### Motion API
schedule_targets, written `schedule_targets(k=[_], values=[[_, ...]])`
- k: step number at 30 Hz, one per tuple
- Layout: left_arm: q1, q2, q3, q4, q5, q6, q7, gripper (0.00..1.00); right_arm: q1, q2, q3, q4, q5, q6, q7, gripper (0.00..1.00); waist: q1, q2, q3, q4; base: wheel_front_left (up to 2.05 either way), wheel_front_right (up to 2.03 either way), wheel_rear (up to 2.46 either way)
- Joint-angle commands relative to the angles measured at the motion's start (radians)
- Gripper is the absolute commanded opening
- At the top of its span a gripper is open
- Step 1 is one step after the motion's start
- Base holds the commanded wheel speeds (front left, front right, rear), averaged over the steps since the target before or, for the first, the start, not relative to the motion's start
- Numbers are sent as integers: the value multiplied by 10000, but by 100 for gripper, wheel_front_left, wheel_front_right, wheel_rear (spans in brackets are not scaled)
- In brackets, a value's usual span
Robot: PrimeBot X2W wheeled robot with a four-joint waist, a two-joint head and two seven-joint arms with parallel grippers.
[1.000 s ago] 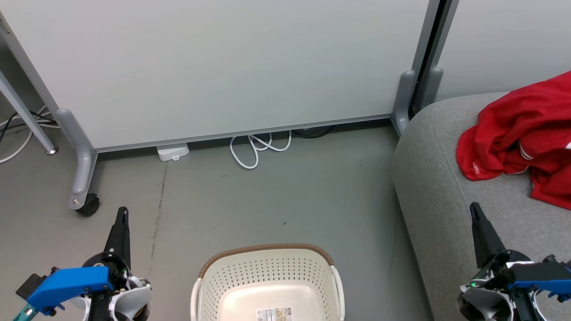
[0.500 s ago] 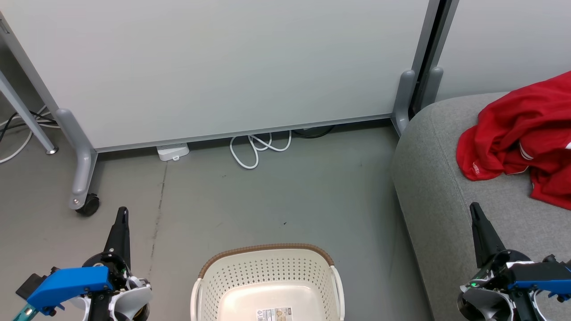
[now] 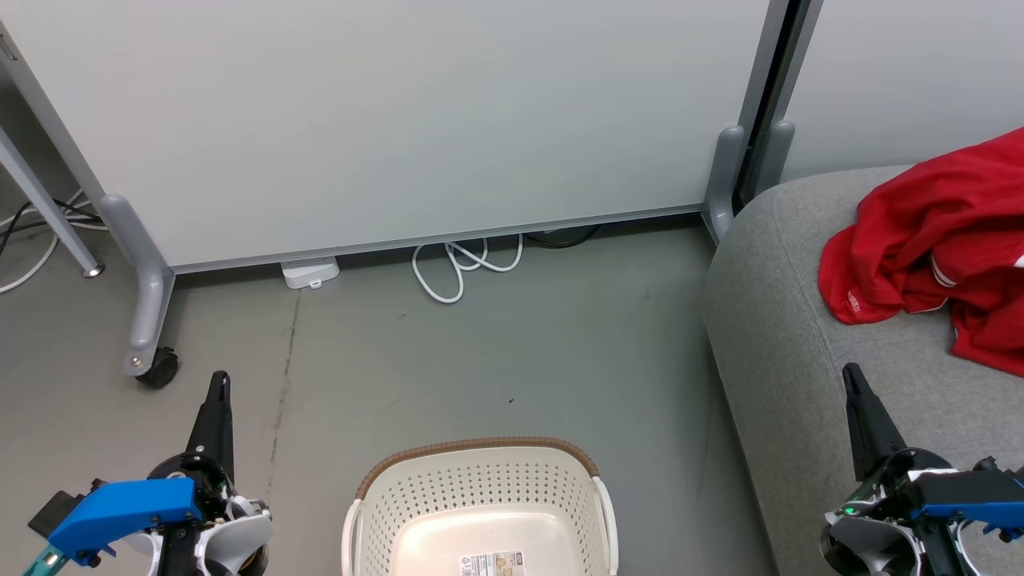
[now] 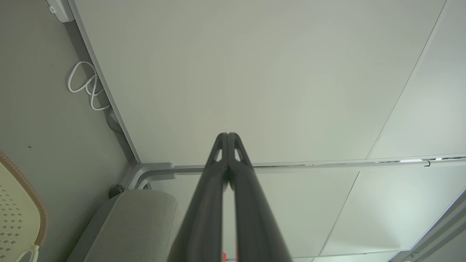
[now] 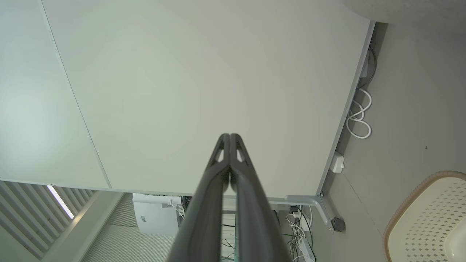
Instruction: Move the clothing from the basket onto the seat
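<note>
Nothing moves since a second ago; we judge the job done.
Clothing (image 3: 936, 256) lies on the seat (image 3: 784, 360), the basket (image 3: 480, 488) looks bare, and our left gripper (image 3: 219, 380) and right gripper (image 3: 850, 374) are closed and empty.

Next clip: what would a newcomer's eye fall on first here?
The red clothing heaped on the grey seat at the right stands out most. At bottom centre the white basket on the floor shows no clothing inside, and the left hand and right hand at the lower corners are shut, empty.
</note>
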Motion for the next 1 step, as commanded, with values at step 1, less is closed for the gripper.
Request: schedule_targets(k=[1], values=[[-100,-11,24,-33,37,-34,23,0,-100,-56,-13,-30,28,7,32,0,0,-1,0,1,0,0,0]])
